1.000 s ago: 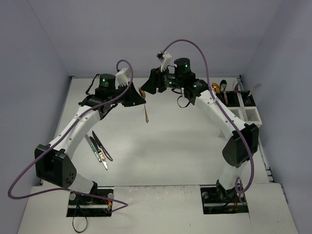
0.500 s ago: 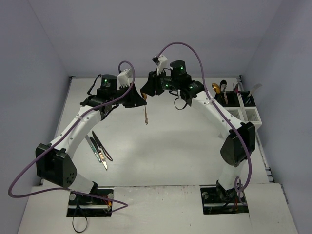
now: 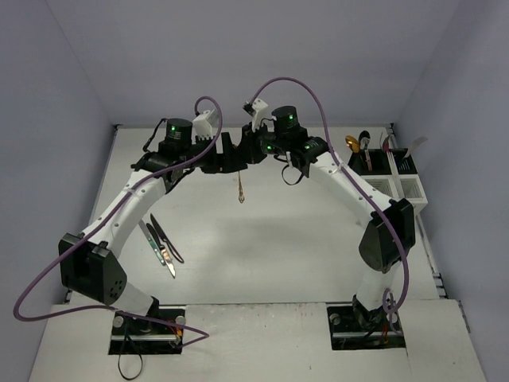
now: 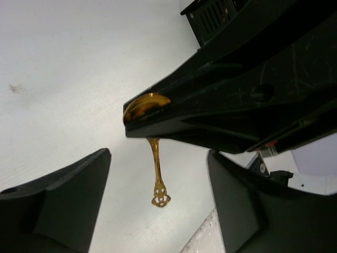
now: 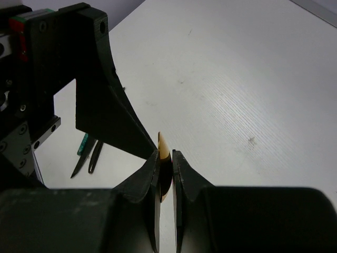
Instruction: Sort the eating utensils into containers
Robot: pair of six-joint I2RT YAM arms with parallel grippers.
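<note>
A gold spoon (image 3: 240, 189) hangs handle-down above the table's far middle. My right gripper (image 5: 165, 154) is shut on its bowl (image 5: 164, 147), which pokes up between the fingertips. In the left wrist view the spoon (image 4: 156, 179) dangles from the right gripper's fingers (image 4: 237, 105), with my left gripper (image 4: 158, 155) open on either side of the handle and not touching it. The two grippers meet tip to tip, left gripper (image 3: 225, 155) and right gripper (image 3: 243, 153). The containers (image 3: 395, 171), black and white joined bins, stand at the far right and hold several utensils.
A few dark and teal-handled utensils (image 3: 163, 248) lie on the table under the left arm, also seen as knives (image 5: 87, 154) in the right wrist view. The walls close in at the back and on both sides.
The right gripper moved down to the spoon and shut on its bowl. The left gripper, which held the spoon, has opened and let go.
</note>
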